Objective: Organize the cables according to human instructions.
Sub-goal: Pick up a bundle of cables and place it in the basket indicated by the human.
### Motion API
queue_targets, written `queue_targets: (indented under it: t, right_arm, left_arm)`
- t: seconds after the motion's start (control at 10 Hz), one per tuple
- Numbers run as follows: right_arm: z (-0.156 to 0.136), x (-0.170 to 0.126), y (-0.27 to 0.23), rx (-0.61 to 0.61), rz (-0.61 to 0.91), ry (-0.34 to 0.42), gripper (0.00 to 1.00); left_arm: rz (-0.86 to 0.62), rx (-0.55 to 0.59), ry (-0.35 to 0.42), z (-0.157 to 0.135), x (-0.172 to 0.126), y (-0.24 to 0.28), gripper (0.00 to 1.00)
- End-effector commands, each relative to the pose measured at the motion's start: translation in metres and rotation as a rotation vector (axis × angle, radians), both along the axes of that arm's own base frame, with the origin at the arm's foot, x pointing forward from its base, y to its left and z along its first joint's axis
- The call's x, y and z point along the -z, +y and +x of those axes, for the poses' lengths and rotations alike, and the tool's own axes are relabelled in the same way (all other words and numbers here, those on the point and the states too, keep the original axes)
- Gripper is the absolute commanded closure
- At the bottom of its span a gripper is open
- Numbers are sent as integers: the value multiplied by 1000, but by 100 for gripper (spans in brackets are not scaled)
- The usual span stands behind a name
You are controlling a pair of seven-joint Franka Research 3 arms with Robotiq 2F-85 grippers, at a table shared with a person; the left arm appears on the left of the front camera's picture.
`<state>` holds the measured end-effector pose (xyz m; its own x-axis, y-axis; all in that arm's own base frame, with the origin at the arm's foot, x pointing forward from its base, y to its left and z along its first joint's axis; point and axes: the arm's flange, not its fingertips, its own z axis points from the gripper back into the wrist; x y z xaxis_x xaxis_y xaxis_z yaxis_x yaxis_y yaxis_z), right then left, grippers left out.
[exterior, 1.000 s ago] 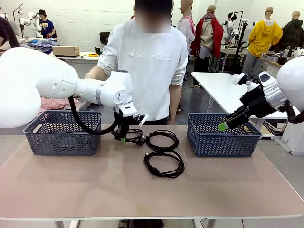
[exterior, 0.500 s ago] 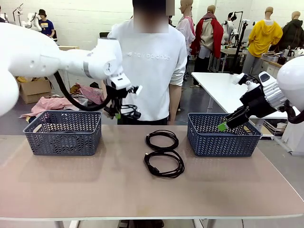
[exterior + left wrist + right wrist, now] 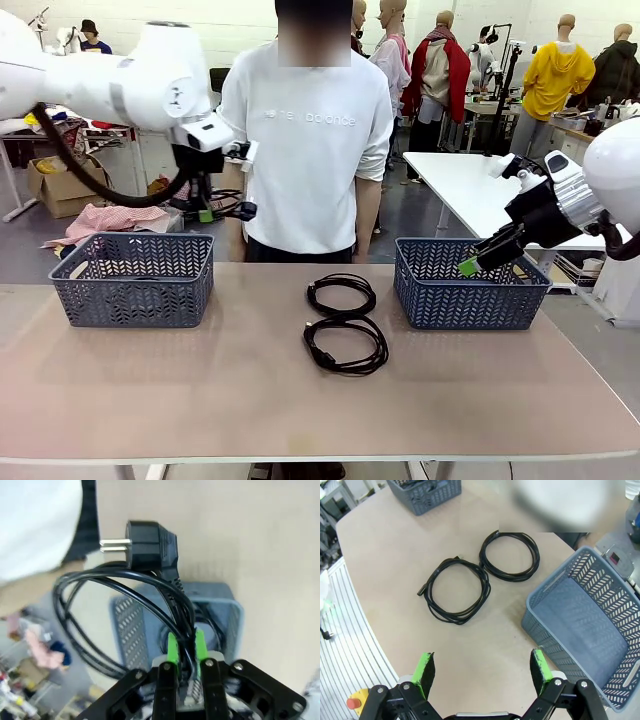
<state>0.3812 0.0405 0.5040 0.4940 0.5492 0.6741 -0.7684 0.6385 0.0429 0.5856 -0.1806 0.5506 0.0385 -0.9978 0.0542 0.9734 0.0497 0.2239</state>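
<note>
Front view: the left gripper (image 3: 205, 214) is clamping a coiled power cord (image 3: 235, 208) above the left basket (image 3: 135, 290); the right gripper (image 3: 468, 266) is hovering, jaws apart, by the right basket (image 3: 470, 292). Left wrist view: green pads (image 3: 172, 647) are pinching the cord's strands. Right wrist view: a nearer coil (image 3: 432, 595) and a farther coil (image 3: 510, 578) are lying on the table (image 3: 395, 555) beside that basket.

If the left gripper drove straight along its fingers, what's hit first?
The left basket: the left gripper, shut on a cable, points down into it. Probably the basket floor, though depth is unclear.
</note>
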Motion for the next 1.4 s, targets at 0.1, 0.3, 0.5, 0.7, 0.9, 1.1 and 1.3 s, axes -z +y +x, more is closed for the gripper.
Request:
queue_targets:
  t: [0.1, 0.3, 0.5, 0.7, 0.9, 1.1, 1.3]
  right_arm:
    - [2, 2, -2, -22, 17, -16, 0]
    - [2, 2, -2, -22, 17, -16, 0]
    - [2, 2, -2, -22, 17, -16, 0]
    - [2, 2, -2, -22, 17, -16, 0]
    - [2, 2, -2, -22, 17, -16, 0]
    - [2, 2, -2, -22, 17, -16, 0]
    - [2, 2, -2, -22, 17, -16, 0]
  left_arm:
    - [-45, -116, -19, -37, 16, 44, 100]
    - [-75, -191, -17, -46, 24, 75, 100]
    - [-96, -216, -6, -42, 45, 95, 100]
    - [-110, -232, -21, -28, 62, 112, 100]
    - [-103, -243, -20, -14, 70, 117, 100]
    - [-92, -260, -13, -4, 78, 118, 100]
    - [-80, -287, -16, 3, 84, 116, 100]
